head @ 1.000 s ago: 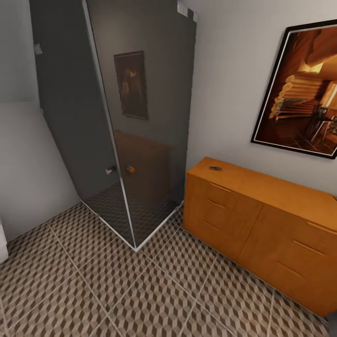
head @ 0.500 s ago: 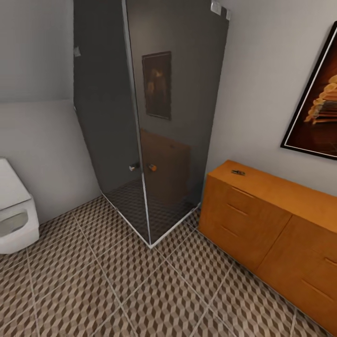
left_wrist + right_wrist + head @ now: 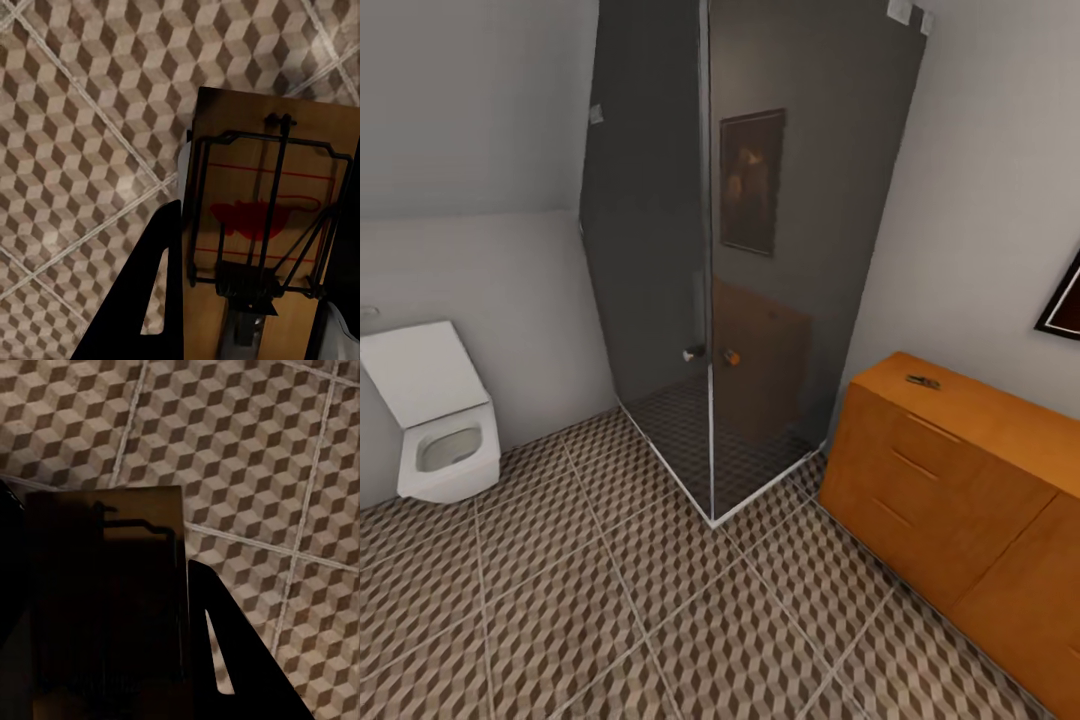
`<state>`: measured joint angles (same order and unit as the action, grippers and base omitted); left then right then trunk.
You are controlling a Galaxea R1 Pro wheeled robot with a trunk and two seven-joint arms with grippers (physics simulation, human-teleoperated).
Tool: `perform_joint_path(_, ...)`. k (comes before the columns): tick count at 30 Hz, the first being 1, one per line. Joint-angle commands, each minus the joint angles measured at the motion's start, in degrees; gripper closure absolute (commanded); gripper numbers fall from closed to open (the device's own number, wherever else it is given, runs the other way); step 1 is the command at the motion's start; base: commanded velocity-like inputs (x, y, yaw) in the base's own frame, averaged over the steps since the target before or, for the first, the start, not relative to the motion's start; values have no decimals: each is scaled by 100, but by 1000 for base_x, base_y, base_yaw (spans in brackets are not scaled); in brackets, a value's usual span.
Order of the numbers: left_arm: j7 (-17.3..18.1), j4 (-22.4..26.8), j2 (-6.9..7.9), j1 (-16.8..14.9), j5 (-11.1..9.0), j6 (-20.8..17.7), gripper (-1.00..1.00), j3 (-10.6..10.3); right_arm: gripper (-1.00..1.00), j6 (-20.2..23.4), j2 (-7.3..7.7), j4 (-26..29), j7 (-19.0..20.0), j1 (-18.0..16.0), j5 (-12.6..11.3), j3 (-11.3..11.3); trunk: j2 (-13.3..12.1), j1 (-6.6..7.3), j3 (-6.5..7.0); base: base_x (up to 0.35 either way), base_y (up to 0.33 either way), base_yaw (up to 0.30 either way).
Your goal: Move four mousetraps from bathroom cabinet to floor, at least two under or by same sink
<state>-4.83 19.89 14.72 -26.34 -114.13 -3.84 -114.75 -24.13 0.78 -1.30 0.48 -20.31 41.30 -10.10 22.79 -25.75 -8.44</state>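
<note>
While both my grippers, left (image 3: 247, 300) and right (image 3: 105, 645), clamp one mousetrap (image 3: 266, 225) each (image 3: 105, 592), another (image 3: 923, 381) lies far right on the cabinet (image 3: 960, 470)

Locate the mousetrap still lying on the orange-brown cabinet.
In the head view, the small mousetrap lies on the orange-brown wooden cabinet top at right, near its shower-side end.

Plain pale grey walls (image 3: 480, 110) enclose the room. A dark smoked-glass corner shower enclosure (image 3: 760, 250) stands at the back, with a white square-edged toilet (image 3: 440, 430) along the lower wall beside it. A black-framed picture's corner (image 3: 1063, 305) hangs opposite.
</note>
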Motion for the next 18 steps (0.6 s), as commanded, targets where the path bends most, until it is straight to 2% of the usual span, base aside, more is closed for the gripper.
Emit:
perform_joint_path(1,-61,24,4,-12,-4,-2,100,-21,100,-31,1,-14,22,-8,-69,-45,13,-4,-12,0,0,289)
perform_joint_path(18,-61,24,4,-12,-4,-2,100,-21,100,-31,1,-11,22,-8,-69,-45,13,-4,-12,0,0,289)
